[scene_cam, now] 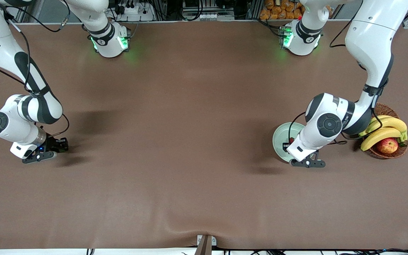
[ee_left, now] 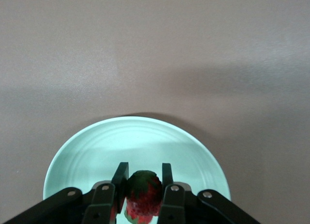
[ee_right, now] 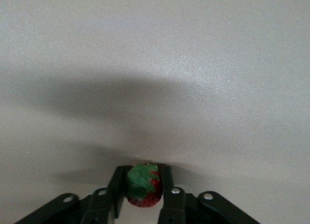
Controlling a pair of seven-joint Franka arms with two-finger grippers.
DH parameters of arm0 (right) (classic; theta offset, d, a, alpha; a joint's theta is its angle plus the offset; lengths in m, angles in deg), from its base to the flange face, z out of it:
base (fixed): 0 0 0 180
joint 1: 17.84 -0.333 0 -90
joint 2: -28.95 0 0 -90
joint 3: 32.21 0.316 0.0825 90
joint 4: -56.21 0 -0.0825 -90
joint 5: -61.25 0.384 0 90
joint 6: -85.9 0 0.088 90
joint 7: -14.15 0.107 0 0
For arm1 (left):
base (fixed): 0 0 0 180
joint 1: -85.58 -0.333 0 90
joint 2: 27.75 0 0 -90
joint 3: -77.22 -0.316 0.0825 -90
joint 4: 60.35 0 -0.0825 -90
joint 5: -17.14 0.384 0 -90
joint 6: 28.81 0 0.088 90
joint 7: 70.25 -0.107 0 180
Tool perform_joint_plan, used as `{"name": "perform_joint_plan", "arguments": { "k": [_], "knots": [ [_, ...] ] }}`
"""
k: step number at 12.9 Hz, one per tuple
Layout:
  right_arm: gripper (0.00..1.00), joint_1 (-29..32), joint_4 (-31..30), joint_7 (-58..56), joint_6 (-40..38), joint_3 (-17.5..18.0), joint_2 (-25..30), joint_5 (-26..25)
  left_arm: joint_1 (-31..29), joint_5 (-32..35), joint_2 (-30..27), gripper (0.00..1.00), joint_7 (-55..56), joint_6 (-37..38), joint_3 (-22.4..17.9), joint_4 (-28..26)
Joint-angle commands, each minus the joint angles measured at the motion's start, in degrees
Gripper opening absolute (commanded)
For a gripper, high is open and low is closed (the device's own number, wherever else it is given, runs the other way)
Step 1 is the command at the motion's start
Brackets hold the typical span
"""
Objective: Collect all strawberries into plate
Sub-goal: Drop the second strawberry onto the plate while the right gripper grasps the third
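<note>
Currently: both pincers grasping strawberries.
Left pincer [ee_left: 141, 191] clenches a strawberry [ee_left: 143, 200] directly over the plate [ee_left: 97, 151]; right pincer [ee_right: 140, 189] grips another strawberry [ee_right: 143, 185] low at the surface, well apart from it.

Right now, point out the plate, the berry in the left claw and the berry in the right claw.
plate [ee_left: 97, 151]: left wrist view, bare inner surface.
left claw's strawberry [ee_left: 144, 197]: left wrist view, red body.
right claw's strawberry [ee_right: 142, 185]: right wrist view, green leafy top.
</note>
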Motion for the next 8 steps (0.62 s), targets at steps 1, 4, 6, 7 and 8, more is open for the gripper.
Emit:
{"name": "perform_joint_plan", "arguments": {
  "k": [1,4,6,7,8],
  "knots": [
    [0.00,0.77,-0.68,-1.87,0.24,0.88,1.11,-1.16,-1.18,0.07,0.47,0.47,-0.96,-2.43,0.60,-0.60],
    [0.00,0.16,-0.33,-2.58,-0.54,3.24,4.27,-1.25,-1.09,0.07,-0.23,1.00,-0.96,-2.35,0.69,-0.16],
    [0.00,0.24,0.37,-3.72,-0.64,7.45,5.77,-1.16,-1.09,-0.10,-1.98,1.00,-0.70,-1.74,0.78,-0.16],
    [0.00,0.16,1.34,-3.73,-0.64,9.82,5.86,-1.16,-1.00,-0.45,-3.03,1.00,-0.61,-1.21,0.87,-0.16],
    [0.00,0.07,2.21,-3.73,-0.55,12.28,5.77,-1.16,-0.92,-0.63,-4.00,1.00,-0.61,0.45,1.22,0.28]
  ]
}}
